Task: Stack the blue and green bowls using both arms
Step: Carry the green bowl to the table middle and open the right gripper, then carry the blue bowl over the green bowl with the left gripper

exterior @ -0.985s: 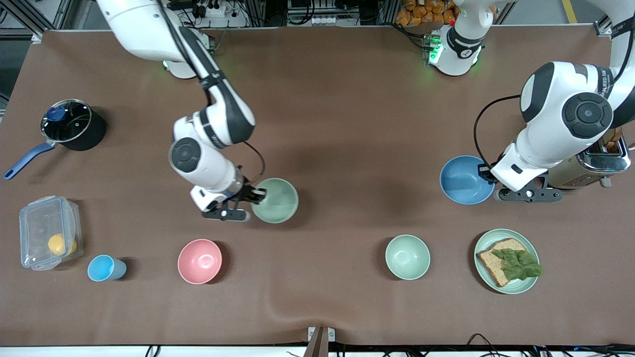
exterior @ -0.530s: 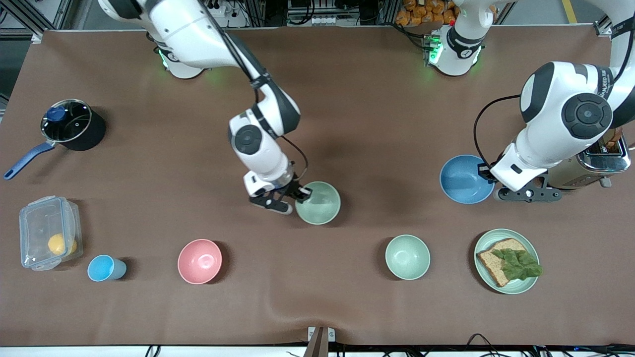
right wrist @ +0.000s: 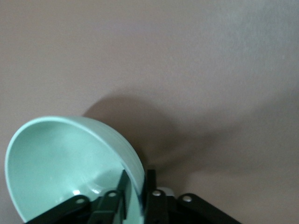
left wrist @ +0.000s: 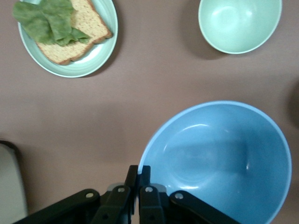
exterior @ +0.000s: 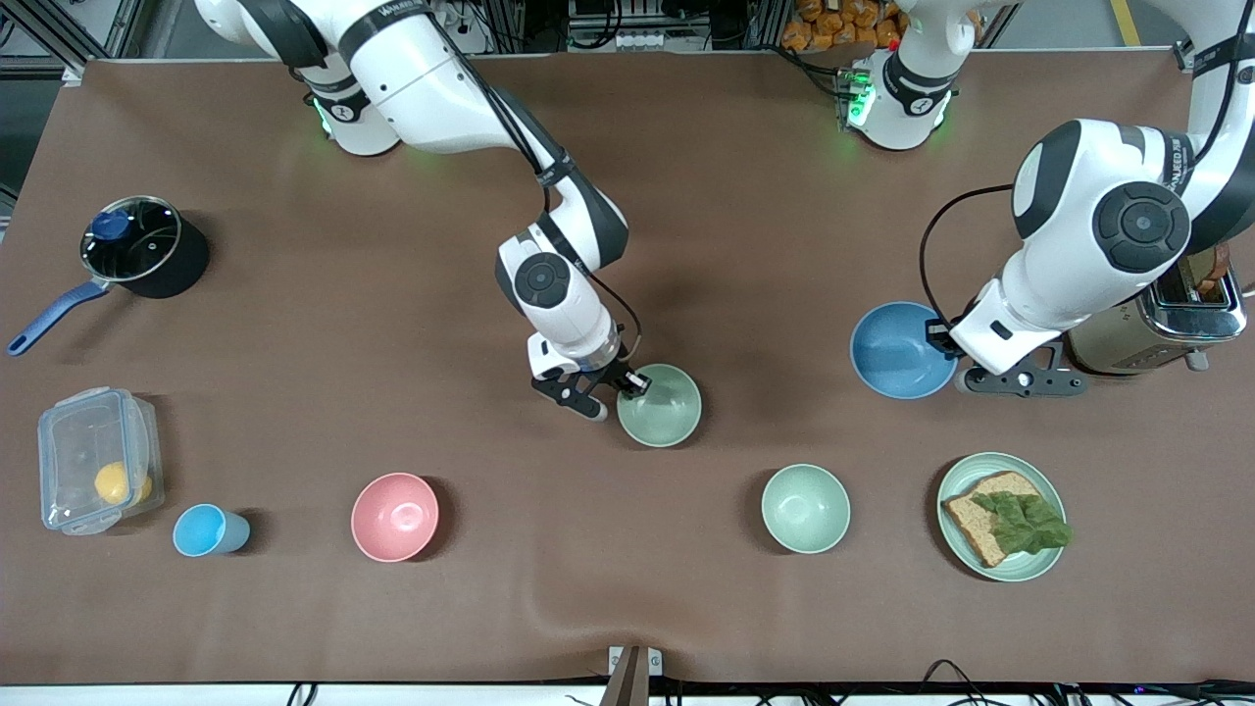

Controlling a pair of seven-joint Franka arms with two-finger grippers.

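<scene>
The green bowl [exterior: 659, 405] sits at mid-table, and its rim [right wrist: 70, 158] shows at the lower left of the right wrist view. My right gripper [exterior: 632, 382] [right wrist: 138, 179] straddles that rim on the side toward the right arm's end, one finger inside and one outside. The jaws stand slightly apart, open. The blue bowl [exterior: 902, 350] [left wrist: 219, 158] is toward the left arm's end of the table. My left gripper [exterior: 949, 345] [left wrist: 138, 170] is shut on its rim, on the side next to the toaster.
A paler mint bowl [exterior: 806, 508] and a plate with bread and lettuce [exterior: 1039, 564] lie nearer the front camera. A toaster [exterior: 1157, 328] stands by the left arm. A pink bowl [exterior: 394, 517], blue cup [exterior: 206, 530], plastic box [exterior: 93, 461] and pot [exterior: 142, 245] are toward the right arm's end.
My right arm carried the green bowl toward the table's middle, and its jaws have loosened on the rim. The left arm shifted the blue bowl slightly toward the middle.
</scene>
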